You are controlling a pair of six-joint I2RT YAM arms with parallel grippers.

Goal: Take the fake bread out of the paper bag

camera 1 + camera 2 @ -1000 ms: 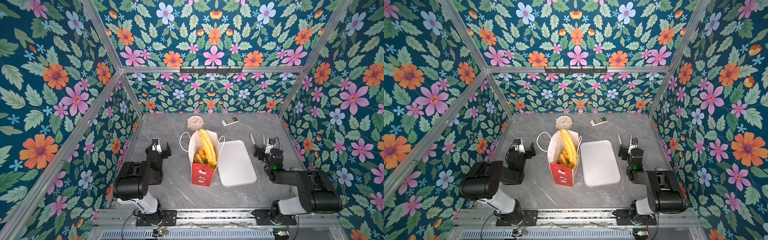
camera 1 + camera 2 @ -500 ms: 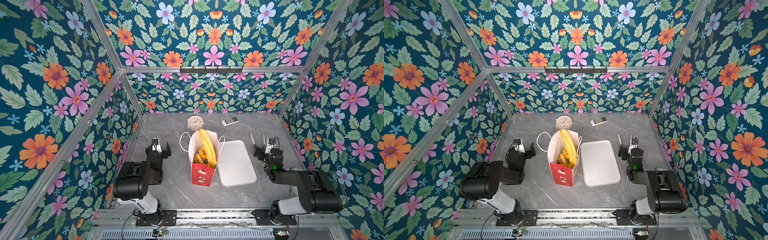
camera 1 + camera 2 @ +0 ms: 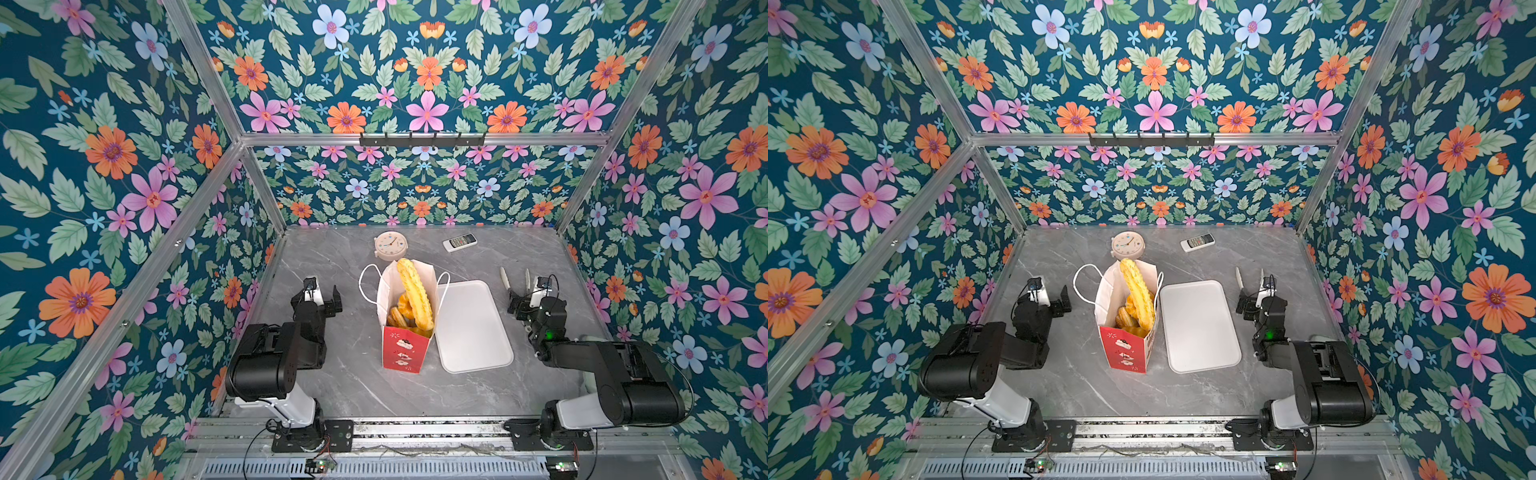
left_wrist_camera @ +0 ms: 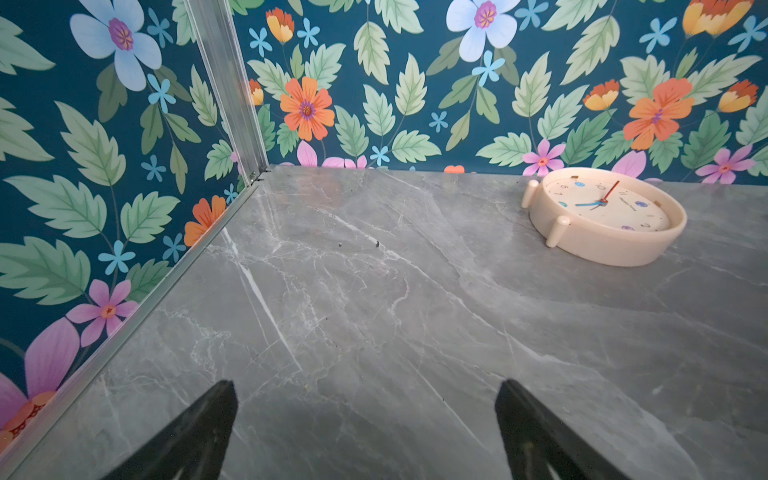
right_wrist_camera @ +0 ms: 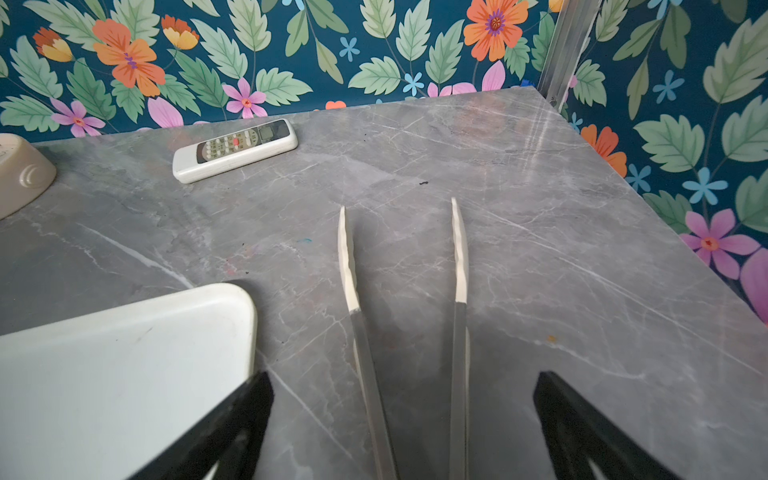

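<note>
Left wrist view: we record the left gripper spread wide, its two black tapered fingers over the bare grey, white-veined table, nothing between them. The right gripper is likewise spread wide. Between its black fingers runs one pair of tongs, slim grey metal arms with cream scalloped tips, and neither arm touches a finger. What supports the tongs we cannot tell.

In a top view, one paper bag stands upright at frame centre. It is white above a red printed band, with two white cord handles. The fake bread sits inside it: one long glossy yellow baguette juts from the mouth, and smaller golden-brown pastries lie beneath, their count unclear.

One flat white rounded-rectangle tray lies just right of the bag. One round cream clock and one white remote lie above them, near the back wall.

Two black arms sit folded low at lower left and lower right, wrists reaching toward the back wall, well apart from the bag.
</note>
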